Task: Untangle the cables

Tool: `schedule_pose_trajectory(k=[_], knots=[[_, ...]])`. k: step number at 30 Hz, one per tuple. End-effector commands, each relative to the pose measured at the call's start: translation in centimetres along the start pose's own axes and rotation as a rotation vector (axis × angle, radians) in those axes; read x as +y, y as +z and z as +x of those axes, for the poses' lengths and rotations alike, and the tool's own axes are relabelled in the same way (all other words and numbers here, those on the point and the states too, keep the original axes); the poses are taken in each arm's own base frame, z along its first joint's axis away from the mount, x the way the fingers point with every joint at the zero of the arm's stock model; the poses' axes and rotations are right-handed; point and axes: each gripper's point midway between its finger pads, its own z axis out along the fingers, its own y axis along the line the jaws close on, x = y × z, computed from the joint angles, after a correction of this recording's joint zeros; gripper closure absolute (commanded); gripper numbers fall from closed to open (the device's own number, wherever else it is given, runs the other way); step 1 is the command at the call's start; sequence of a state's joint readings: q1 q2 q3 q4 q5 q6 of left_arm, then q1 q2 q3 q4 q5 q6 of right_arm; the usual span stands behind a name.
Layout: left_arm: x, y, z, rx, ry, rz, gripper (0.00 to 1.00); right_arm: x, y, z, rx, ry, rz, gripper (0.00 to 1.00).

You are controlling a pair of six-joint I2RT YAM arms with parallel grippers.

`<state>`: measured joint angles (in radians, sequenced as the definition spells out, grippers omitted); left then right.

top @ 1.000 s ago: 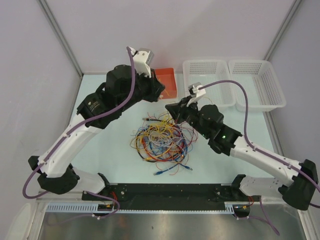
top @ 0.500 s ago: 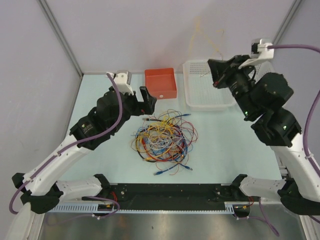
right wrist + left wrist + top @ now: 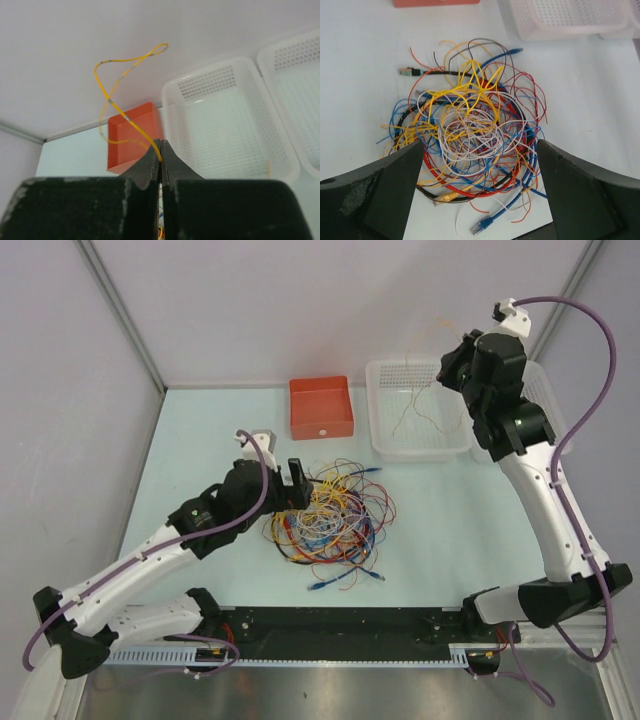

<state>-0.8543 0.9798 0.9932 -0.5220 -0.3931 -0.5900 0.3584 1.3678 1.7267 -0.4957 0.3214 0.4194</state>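
Table (image 3: 200, 440): pale surface that carries everything.
Cables (image 3: 330, 515): one tangled heap at the table's middle, roughly round, with no clear long axis; loops of red, orange, yellow, blue, white and black lie over one another, with white and yellow on top.
Loose ends: two blue plug ends (image 3: 317, 585) stick out toward the near edge, and a black cable with a plug (image 3: 406, 71) runs left to right along the far side.
White basket (image 3: 385, 445): far right of the heap, with a second one mostly behind the right arm.
Orange box (image 3: 320, 382): far side, just left of the baskets.
Left gripper (image 3: 298, 480): jaws spread wide and holding nothing, at the heap's far-left edge; in the wrist view the heap sits between its fingers. Contact cannot be told.
Right gripper (image 3: 160, 150): raised high above the white basket, well apart from the heap, jaws pinched together on the yellow cable.
Yellow cable (image 3: 109, 102): thin, with grey bands; it curls above the fingers and hangs down over the basket.
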Motion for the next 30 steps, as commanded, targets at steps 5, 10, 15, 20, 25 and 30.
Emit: schedule_pose_trajectory(k=[5, 10, 15, 20, 25, 30], knots=[[0.2, 0.2, 3.0, 0.06, -0.079, 0.033, 0.01, -5.8, 5.8, -4.5, -0.162, 0.249, 0.159, 1.0], [0.9, 0.7, 5.0, 0.1, -0.08, 0.022, 0.0, -11.2, 9.0, -7.5, -0.246, 0.268, 0.304, 1.0], [1.1, 1.7, 6.9, 0.151, -0.087, 0.01, 0.0, -16.2, 13.9, -5.0, -0.176, 0.207, 0.454, 1.0], [1.6, 2.6, 8.4, 0.199, -0.067, -0.025, 0.0, -23.2, 16.3, -3.2, -0.133, 0.28, 0.574, 1.0], [1.7, 3.5, 9.2, 0.231, -0.053, -0.048, 0.01, -27.5, 18.5, -0.4, -0.047, 0.307, 0.651, 0.56], [1.1, 4.4, 9.9, 0.28, -0.044, -0.057, 0.0, -29.1, 18.0, 0.2, 0.0, 0.326, 0.688, 0.11]])
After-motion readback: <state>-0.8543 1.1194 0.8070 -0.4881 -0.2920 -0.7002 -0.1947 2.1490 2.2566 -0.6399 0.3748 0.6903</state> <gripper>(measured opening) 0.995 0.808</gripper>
